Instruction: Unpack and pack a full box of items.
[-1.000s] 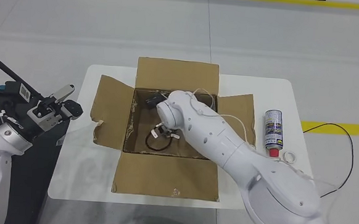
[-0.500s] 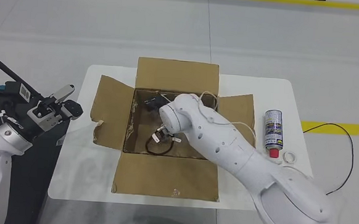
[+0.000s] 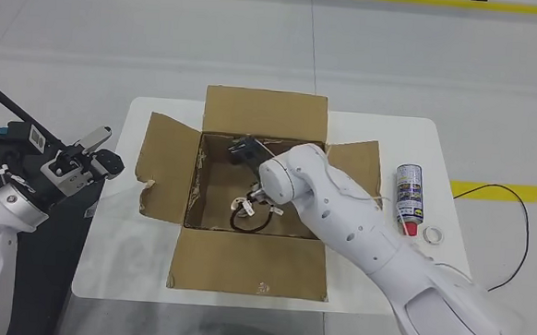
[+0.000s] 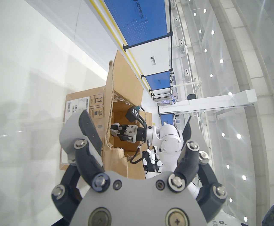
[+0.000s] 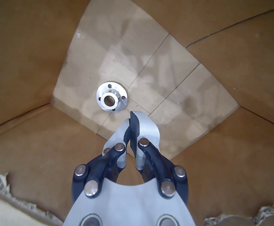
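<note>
Right gripper (image 5: 130,123) inside the open cardboard box (image 3: 249,259), its pads pressed together, holding nothing; metal flange (image 5: 111,99) flat on the box floor just beyond the fingertips; left gripper (image 4: 137,119) off the worktop (image 3: 391,129) edge, jaws spread wide, empty, facing the box's outer wall; spray can (image 3: 407,196) and tape roll (image 3: 434,234) on the worktop outside the box, beyond the right gripper from the left gripper.

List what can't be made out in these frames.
- Box floor: top view, right arm covers the right part.
- Box inside: left wrist view, near wall and flap block most.
- Ring beside can: top view, too small to identify.
- Floor under right gripper: right wrist view, gripper blocks it.
</note>
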Controlling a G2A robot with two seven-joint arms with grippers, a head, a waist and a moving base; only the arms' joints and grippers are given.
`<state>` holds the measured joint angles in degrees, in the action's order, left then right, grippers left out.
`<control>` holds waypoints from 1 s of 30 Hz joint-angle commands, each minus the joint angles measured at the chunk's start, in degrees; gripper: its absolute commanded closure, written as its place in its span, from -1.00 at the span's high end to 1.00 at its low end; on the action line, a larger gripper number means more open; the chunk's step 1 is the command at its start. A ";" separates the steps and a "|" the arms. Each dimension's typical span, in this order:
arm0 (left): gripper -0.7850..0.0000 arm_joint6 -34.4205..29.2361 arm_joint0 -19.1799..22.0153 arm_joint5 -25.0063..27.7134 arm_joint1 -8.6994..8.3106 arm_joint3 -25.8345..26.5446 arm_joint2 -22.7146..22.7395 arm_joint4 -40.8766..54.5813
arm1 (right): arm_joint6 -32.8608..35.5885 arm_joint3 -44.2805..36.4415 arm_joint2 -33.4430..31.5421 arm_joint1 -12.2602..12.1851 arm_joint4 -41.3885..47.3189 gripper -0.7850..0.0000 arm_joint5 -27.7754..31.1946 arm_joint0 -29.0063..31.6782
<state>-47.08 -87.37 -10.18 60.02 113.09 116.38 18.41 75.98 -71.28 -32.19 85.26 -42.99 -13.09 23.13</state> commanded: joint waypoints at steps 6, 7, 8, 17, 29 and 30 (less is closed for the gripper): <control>1.00 0.00 0.00 0.00 0.00 0.00 0.00 0.00 | 1.84 -17.94 -14.17 -5.63 -3.99 -0.52 2.08 8.77; 1.00 0.00 0.00 0.00 0.00 0.00 0.00 0.00 | 2.31 -21.25 -17.00 -6.54 -5.66 0.19 1.43 10.59; 1.00 0.00 0.00 0.00 0.00 0.00 0.00 0.00 | 3.20 -24.51 -19.86 -7.44 -7.84 0.76 0.69 12.44; 1.00 0.00 0.00 0.00 0.00 0.00 0.00 0.00 | 9.46 -43.65 -44.65 -12.21 -16.15 1.00 0.30 23.56; 1.00 0.00 0.00 0.00 0.00 0.00 0.00 0.00 | 12.02 -18.41 -51.44 -14.01 -27.02 1.00 0.68 15.50; 1.00 0.00 0.00 0.00 0.00 0.00 0.00 0.00 | 12.02 -15.48 -51.02 -14.05 -27.07 1.00 1.28 14.46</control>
<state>-47.08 -87.37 -10.18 60.02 113.09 116.38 18.41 88.00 -90.98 -83.69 71.24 -70.14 -12.47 38.85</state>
